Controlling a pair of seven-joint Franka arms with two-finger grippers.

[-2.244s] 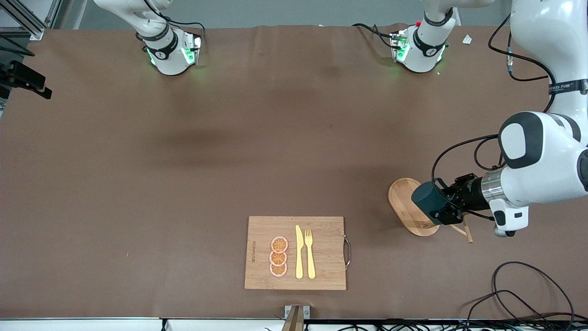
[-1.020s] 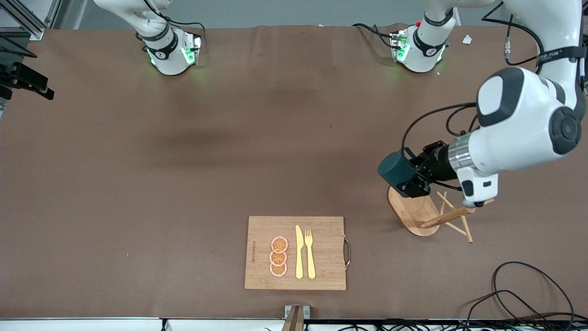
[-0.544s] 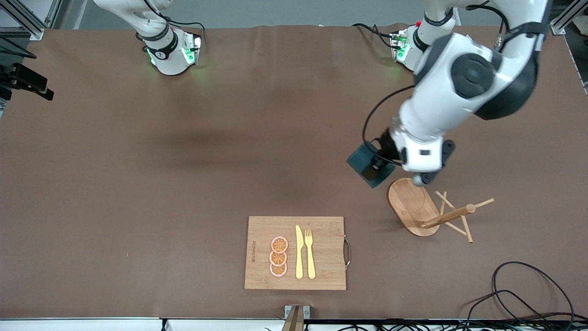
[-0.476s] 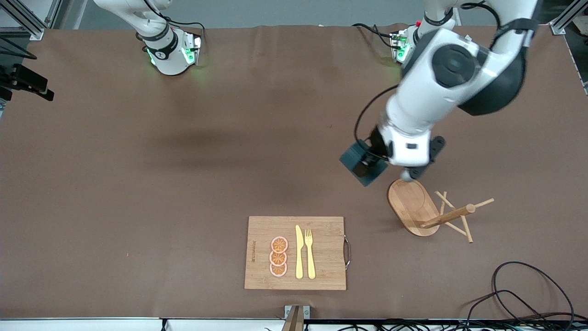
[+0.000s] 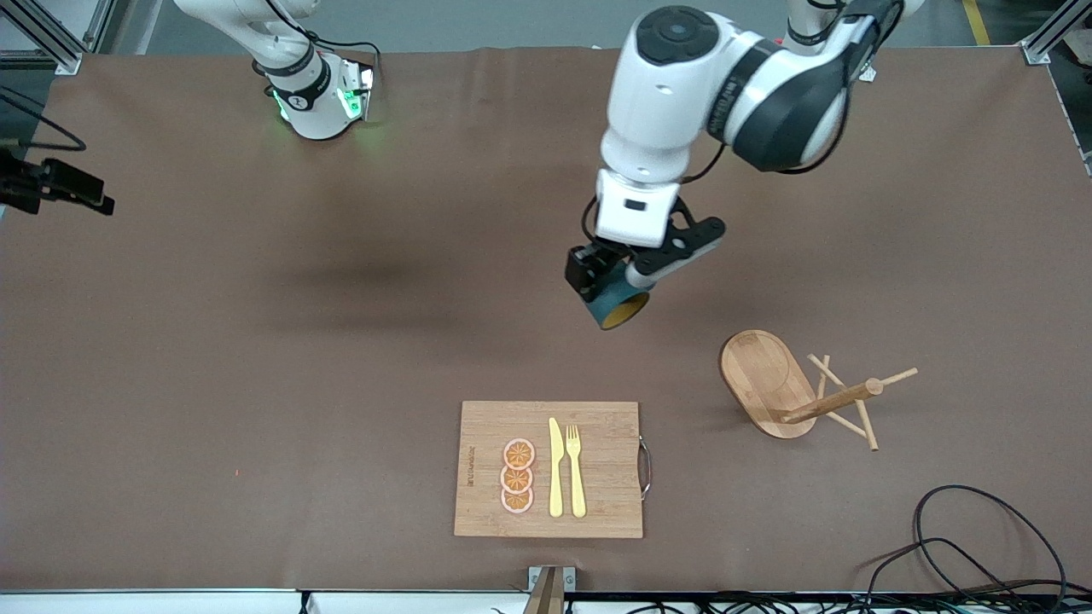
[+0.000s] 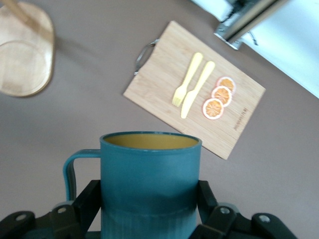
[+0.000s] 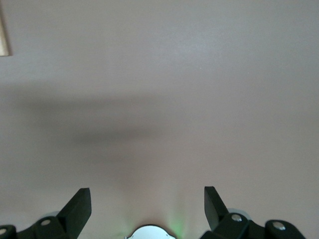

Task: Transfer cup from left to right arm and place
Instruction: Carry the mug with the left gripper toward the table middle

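Left claw (image 5: 607, 286) grips cup (image 5: 616, 309) midair.

Cup (image 6: 149, 186): dark teal outside, ribbed band at the base, mustard-yellow inside, teal loop handle.
Left gripper (image 5: 607, 277): black fingers on a white wrist.
Right gripper (image 7: 147, 206): black fingers.
Table (image 5: 256, 341): plain brown cover.
Cutting board (image 5: 597, 460): light wood grain, metal handle at its 3 o'clock edge.
Knife (image 5: 555, 467) and fork (image 5: 576, 469): pale yellow.
Orange slices (image 5: 517, 477): three, orange with pink rims and pale segment lines, at 9 o'clock of the knife.
Mug stand (image 5: 763, 379): light wood, oval base and pegs.
Arm bases: white, green lights.
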